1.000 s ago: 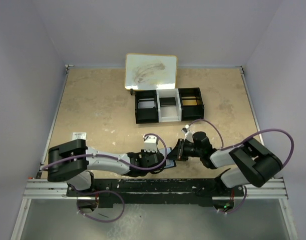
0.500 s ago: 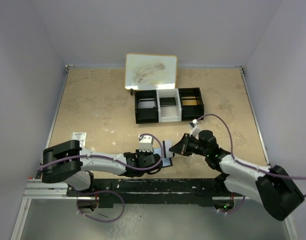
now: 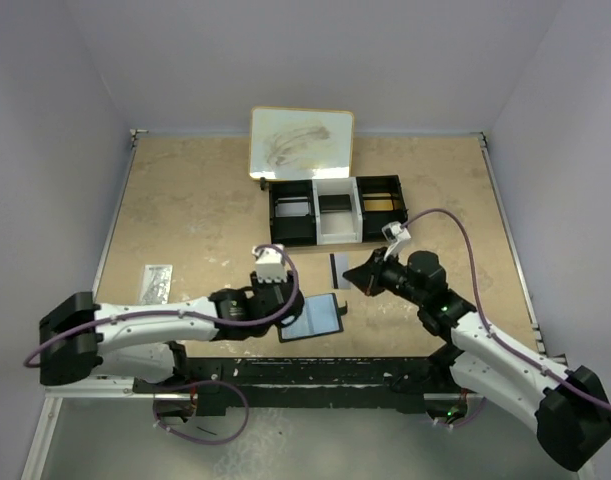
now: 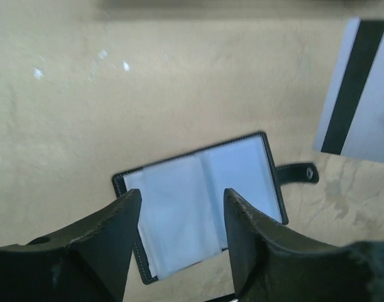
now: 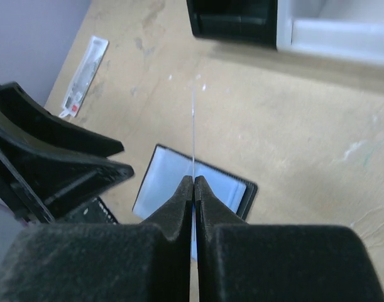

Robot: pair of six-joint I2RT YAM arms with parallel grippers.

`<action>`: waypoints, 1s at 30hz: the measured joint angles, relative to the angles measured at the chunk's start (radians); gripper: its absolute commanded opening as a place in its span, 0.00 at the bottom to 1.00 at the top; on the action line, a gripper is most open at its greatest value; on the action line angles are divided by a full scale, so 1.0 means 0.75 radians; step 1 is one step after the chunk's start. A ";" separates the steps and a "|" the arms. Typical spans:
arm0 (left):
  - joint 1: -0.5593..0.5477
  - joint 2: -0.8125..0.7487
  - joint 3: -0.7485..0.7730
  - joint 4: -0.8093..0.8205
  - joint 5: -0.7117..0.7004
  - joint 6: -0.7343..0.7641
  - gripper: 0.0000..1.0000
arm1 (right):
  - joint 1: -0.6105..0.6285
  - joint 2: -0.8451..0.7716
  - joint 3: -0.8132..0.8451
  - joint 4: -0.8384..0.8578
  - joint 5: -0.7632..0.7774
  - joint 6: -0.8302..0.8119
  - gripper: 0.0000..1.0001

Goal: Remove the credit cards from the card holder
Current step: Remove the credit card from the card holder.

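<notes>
Progress, judged from the lie of things: partway. Directly below the left gripper [image 4: 182, 200], fingers spread wide with nothing between them: the card holder [image 4: 204, 182], flat on the table [image 4: 116, 75], opened out, shiny pale inside up, snap tab pointing out past the right-hand finger. No contact with those fingers, as far as can be told. No telling about further cards in the pockets; smooth and pale all over, nothing sticking out. A little beyond those fingers and to their right: one card [image 4: 354, 88], white with a dark stripe, clear of the holder, pinched edge-on between the closed fingers of the right gripper [image 5: 193, 184] and carried above the table. So, at least one card out. Probably left to do: putting this one down somewhere, then checking the pockets for more.

Nearer than any finger: metal rail [image 3: 305, 372] bearing both arm bases. Under both sets of fingers: tan, speckled table, scuffed with pale marks. Well off to the left of the left fingers: small pale packet [image 3: 157, 283], lying flat. Beyond the right fingers: black-and-white tray [image 3: 275, 215] of three compartments, something dark in the middle one, something yellowish in the right one, too small to name. Just behind the tray, farthest from the fingers: white board [image 3: 301, 143] smeared with grey, propped or flat, hard to say. Around everything: plain pale lilac walls [image 3: 315, 60].
</notes>
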 measured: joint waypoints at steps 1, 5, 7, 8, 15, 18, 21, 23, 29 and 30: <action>0.030 -0.043 0.005 -0.016 -0.002 0.018 0.59 | 0.000 -0.010 0.018 -0.002 0.017 -0.039 0.00; 0.257 -0.302 0.009 -0.099 -0.004 0.104 0.68 | 0.001 -0.023 0.119 0.005 0.091 -0.222 0.00; 0.400 -0.402 0.016 -0.153 0.004 0.143 0.68 | 0.001 -0.003 0.178 0.034 0.125 -0.325 0.00; 0.462 -0.429 0.021 -0.173 0.016 0.158 0.68 | 0.001 0.010 0.201 0.053 0.133 -0.367 0.00; 0.856 -0.430 0.037 -0.315 0.148 0.241 0.69 | 0.001 0.307 0.395 0.185 0.080 -0.788 0.00; 0.888 -0.431 0.036 -0.351 0.182 0.242 0.69 | 0.001 0.479 0.538 0.171 0.039 -0.935 0.00; 0.890 -0.476 0.021 -0.371 0.207 0.238 0.69 | 0.003 0.659 0.718 0.133 0.003 -1.080 0.00; 0.890 -0.544 0.001 -0.382 0.220 0.238 0.69 | 0.008 0.765 0.813 0.125 -0.020 -1.170 0.00; 0.890 -0.694 -0.011 -0.439 0.242 0.224 0.69 | 0.025 1.083 1.038 0.064 -0.060 -1.374 0.00; 0.890 -0.702 -0.011 -0.448 0.244 0.222 0.69 | 0.030 1.136 1.077 0.032 -0.059 -1.411 0.00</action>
